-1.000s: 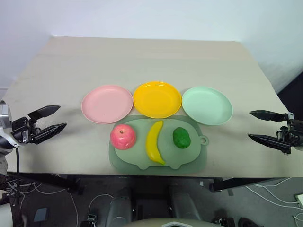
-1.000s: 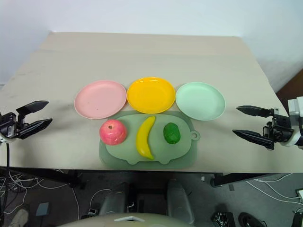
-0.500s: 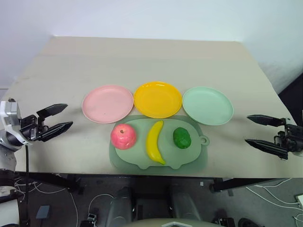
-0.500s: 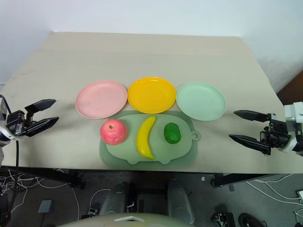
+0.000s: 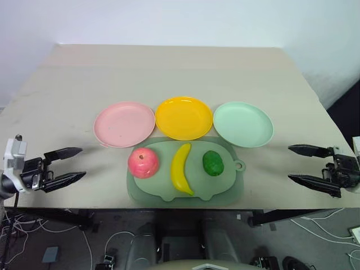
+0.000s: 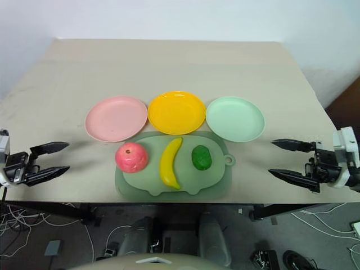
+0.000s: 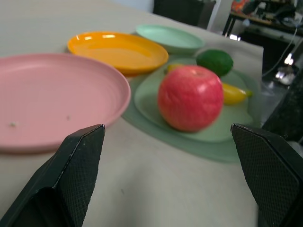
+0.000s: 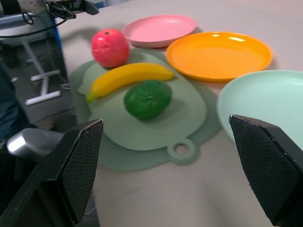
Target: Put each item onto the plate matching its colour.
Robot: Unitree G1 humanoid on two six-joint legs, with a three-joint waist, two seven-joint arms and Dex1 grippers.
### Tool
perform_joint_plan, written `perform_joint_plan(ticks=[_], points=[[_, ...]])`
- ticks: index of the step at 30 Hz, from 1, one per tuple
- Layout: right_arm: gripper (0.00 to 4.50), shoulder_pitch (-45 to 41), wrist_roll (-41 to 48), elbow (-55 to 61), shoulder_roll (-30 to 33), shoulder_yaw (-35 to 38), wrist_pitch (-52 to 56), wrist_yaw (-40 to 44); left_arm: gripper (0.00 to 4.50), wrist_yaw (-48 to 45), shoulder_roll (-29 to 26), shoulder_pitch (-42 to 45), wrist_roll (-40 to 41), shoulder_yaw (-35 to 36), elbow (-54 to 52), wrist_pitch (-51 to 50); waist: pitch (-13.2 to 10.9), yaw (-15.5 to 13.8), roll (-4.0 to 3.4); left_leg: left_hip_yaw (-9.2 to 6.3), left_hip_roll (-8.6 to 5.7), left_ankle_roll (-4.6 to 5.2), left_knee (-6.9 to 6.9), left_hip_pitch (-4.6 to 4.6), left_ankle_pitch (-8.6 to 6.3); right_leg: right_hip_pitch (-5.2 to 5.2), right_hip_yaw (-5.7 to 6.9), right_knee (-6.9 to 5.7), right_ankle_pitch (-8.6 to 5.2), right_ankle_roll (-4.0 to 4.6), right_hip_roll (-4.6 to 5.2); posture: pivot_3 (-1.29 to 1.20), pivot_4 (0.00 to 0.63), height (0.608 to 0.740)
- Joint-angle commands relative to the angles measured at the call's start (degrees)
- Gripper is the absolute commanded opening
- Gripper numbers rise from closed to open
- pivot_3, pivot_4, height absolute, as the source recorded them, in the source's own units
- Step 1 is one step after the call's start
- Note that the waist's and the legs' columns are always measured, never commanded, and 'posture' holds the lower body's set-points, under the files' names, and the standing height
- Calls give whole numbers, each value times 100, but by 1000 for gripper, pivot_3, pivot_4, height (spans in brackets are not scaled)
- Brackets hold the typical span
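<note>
My left gripper [image 5: 66, 164] and right gripper [image 5: 306, 165] both hang wide open, empty. The round pinkish-red plastic apple [image 5: 143, 163] sits on the sage-green animal-shaped board [image 5: 225, 188]; it looks light, rigid and slick, so I'd pinch across its middle.

Looks like a lab or test room: plain beige table [image 5: 169, 73] against a bare white wall [image 5: 169, 19], loose cables [image 5: 34, 225] trailing over dark floor [image 5: 79, 247] beneath the near edge.
</note>
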State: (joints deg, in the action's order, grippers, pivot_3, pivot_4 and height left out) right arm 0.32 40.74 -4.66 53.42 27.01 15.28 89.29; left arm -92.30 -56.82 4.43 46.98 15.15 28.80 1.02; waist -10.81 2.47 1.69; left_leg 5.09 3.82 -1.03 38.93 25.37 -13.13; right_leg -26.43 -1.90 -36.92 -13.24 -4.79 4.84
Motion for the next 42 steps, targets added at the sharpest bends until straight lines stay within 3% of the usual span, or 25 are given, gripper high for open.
perform_joint_plan(ticks=[1,5,10,14,23,32,42], points=[[4500,-130,-97,56,82,-51,-174,110,4476,-20,-98,-200,152,47,-328,143,1,-10,-19,-1,1,0,0,0,0,-9,49,24,7,10,28,0,150,684],[4500,-219,-257,648,-62,-386,10,-457,4476,-20,123,-321,15,252,-382,197,10,-18,-30,21,26,0,-76,12,0,22,215,188,78,81,109,0,150,684],[4500,-329,-99,1493,-45,-835,1115,-1503,4476,49,499,-400,-215,440,-754,143,13,-19,-24,98,19,2,-79,4,1,10,343,178,123,38,223,0,150,684],[4500,-610,-7,2540,39,-1333,2771,-2978,4476,168,813,-407,-409,375,-970,97,13,-31,-24,88,34,1,-87,10,2,-1,396,165,124,36,228,0,150,684],[4500,-1332,1409,3803,-913,-1429,5362,-5691,4476,372,1195,-251,-678,291,-1291,-89,14,-170,-23,93,68,-1,-76,8,1,6,427,179,127,41,219,0,150,684],[4500,-1599,1404,4098,-1910,-1636,5782,-7261,4476,483,1442,-167,-847,271,-1356,-99,14,-181,-22,95,91,-1,-79,15,1,8,468,186,133,48,219,0,150,684],[4500,-1486,1004,4078,-2087,-2281,5942,-7781,4476,543,1652,-279,-1060,106,-1638,-11,14,-176,-22,83,107,-1,-80,14,1,7,506,176,136,44,219,0,150,684]])
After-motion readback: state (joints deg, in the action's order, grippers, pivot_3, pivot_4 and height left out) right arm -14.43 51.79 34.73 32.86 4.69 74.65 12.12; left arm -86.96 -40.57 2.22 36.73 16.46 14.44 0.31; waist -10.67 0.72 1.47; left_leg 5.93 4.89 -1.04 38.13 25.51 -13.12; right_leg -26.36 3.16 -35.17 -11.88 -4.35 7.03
